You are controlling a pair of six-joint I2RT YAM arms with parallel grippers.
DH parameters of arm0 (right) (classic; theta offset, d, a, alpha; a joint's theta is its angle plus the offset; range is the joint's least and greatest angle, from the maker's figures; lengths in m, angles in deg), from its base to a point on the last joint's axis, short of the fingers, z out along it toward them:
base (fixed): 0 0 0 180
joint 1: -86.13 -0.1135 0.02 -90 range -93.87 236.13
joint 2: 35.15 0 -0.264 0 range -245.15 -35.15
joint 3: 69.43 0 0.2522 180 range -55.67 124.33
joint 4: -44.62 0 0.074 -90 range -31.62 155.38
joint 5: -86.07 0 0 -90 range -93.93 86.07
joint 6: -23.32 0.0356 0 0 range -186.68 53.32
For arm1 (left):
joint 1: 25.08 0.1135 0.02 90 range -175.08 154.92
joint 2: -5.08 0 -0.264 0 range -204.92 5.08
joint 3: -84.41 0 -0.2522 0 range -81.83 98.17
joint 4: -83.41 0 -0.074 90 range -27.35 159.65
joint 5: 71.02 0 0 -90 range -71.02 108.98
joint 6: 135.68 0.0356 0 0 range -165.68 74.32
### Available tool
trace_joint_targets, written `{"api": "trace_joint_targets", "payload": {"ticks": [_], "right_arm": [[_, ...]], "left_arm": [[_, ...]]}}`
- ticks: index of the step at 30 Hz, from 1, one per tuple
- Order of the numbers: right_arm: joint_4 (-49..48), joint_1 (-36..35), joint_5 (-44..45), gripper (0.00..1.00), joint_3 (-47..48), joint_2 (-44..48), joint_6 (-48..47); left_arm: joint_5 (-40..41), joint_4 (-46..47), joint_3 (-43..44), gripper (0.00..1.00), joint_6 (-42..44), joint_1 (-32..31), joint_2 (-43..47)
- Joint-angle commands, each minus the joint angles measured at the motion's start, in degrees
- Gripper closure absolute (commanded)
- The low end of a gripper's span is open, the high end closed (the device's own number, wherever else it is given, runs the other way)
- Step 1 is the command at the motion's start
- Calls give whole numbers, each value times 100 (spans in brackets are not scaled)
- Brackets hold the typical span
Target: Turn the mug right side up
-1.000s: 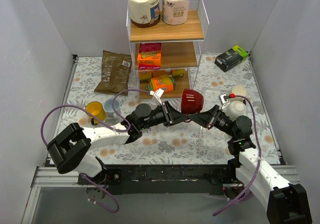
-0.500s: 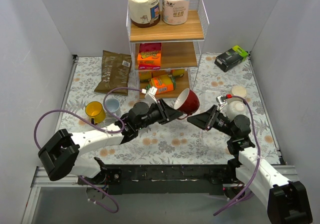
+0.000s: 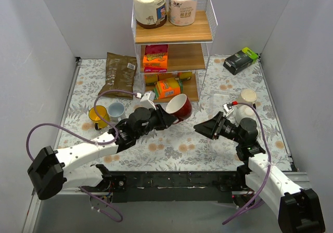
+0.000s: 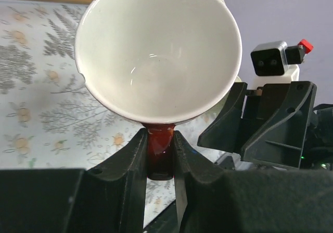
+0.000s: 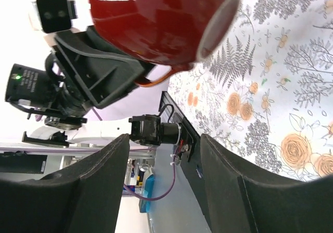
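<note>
Top view: a second ago both of my grippers met at the red mug (image 3: 178, 107), which was bottom up. Now my right gripper (image 3: 199, 128) has released it and stayed near the middle of the table (image 3: 171, 152); its jaws stand wide with nothing between them. My left gripper (image 3: 166, 117) alone carries the mug, clear of the surface over the middle of the table, just in front of the wire shelf rack (image 3: 204, 35). The mug has shifted left and rolled, so its white inside shows. I judge the turn largely made; setting it down upright remains. Left wrist view: my left fingers (image 4: 132, 155) are closed tight on the mug's handle (image 4: 159, 150), the mouth open toward the camera. Right wrist view: my right fingers (image 5: 106, 186) are spread, empty, the mug's base beyond them. Surface and room: a floral cloth covers the table; a yellow mug (image 3: 98, 115) and a small pale mug (image 3: 116, 109) sit near the left edge, a brown pouch (image 3: 118, 74) toward the far left corner, a white cup (image 3: 248, 95) near the right edge; plain grey walls enclose three sides.
</note>
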State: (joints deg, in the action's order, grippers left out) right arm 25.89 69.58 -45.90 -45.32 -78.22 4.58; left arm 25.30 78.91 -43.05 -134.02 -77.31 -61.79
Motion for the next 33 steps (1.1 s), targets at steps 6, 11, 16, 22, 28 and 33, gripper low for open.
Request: {"api": "trace_joint_targets", "payload": {"ticks": [6,11,16,22,28,33], "right_arm": [[936,21,67,36,406,97,-578],[1060,12,93,38,512,62,-754],[1131,12,93,39,547,-17,-798],[1227,12,93,39,503,-9,-816],[1192,12,49,39,424,-26,-807],[1184,21,14,39,389,0,-790]], "left_arm": [[1958,-1757,525,100,923,28,1255],[2951,-2454,542,100,1002,28,1326],[3523,-2815,542,100,994,28,1168],[4148,-3026,385,100,879,28,939],[4412,-2992,244,100,616,28,483],[4456,-2588,-81,100,589,28,254]]}}
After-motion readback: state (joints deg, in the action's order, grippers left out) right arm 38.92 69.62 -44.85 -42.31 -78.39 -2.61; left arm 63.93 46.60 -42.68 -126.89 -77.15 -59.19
